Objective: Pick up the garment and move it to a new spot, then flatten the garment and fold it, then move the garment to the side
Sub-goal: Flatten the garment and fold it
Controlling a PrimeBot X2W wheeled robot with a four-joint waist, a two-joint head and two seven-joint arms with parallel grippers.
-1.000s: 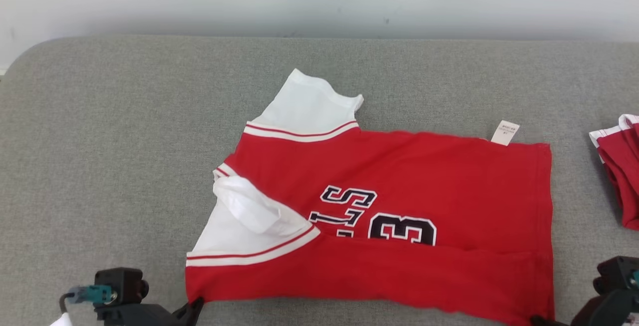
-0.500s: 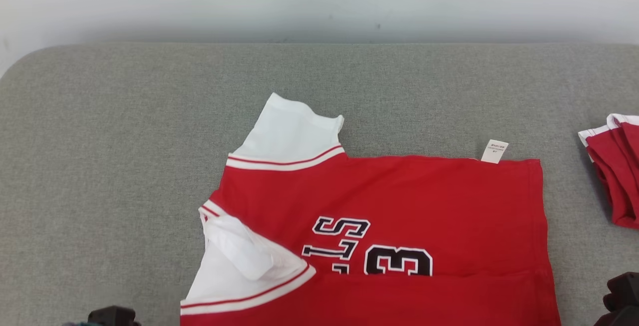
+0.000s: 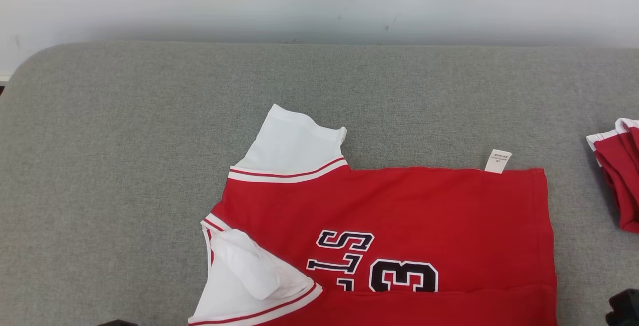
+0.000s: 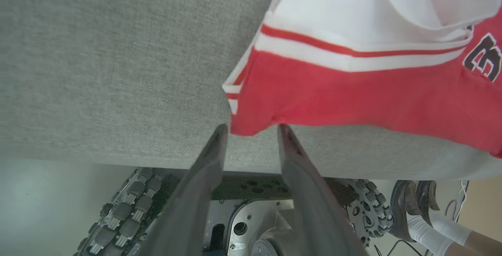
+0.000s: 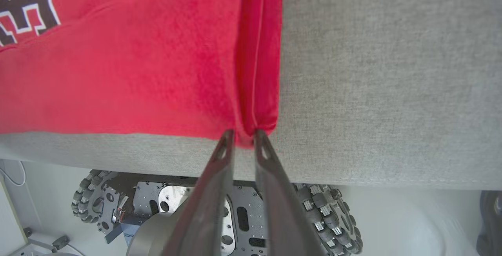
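Observation:
The garment (image 3: 389, 206) is a red jersey with white sleeves and dark lettering, spread flat on the grey cushioned surface (image 3: 125, 141), its near strip folded over toward me. In the left wrist view my left gripper (image 4: 251, 130) stands open at the surface's front edge. The garment's (image 4: 353, 91) red corner lies just past its fingertips, touching neither. In the right wrist view my right gripper (image 5: 243, 134) has its fingers close together, with the hem corner of the garment (image 5: 117, 71) loose between the slightly parted tips.
A second red and white garment (image 3: 619, 171) lies bunched at the right edge of the surface. A white wall (image 3: 319, 1) runs behind it. Below the front edge sit the robot's wheeled base (image 5: 117, 205) and a person's shoes (image 4: 411, 205).
The head camera has tilted, so the garment sits lower in the picture. My left gripper has opened and let go of the garment's corner. The right gripper is starting to open and let its corner go.

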